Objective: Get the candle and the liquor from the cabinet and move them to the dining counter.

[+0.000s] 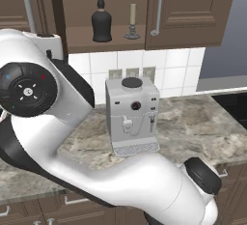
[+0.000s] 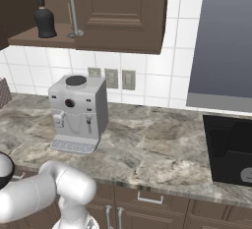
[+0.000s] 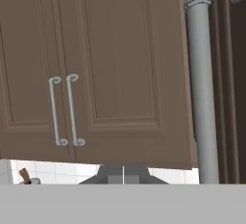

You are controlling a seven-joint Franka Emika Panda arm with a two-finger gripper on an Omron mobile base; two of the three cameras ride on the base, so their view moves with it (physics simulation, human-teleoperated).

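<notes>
The cabinet (image 1: 193,11) stands open in the middle, with its left door swung out. On its shelf the black liquor (image 1: 101,21) stands left of the cream candle (image 1: 132,22) in its grey holder. From the right base view the liquor (image 2: 44,19) shows beside the shut door's long handle (image 2: 73,7), which hides the candle. My gripper (image 3: 123,174) is shut with nothing in it. It is raised to the left of the shelf, facing shut cabinet doors, with the open door's bar handle (image 3: 202,83) close on the right. The dining counter is out of view.
A white coffee machine (image 1: 132,115) stands on the tile-backed marble worktop (image 1: 193,127) right below the open shelf. A black cooktop (image 2: 229,149) lies at the worktop's right end under a dark grey panel (image 2: 226,41). My own arm (image 1: 58,137) bulks across the left foreground.
</notes>
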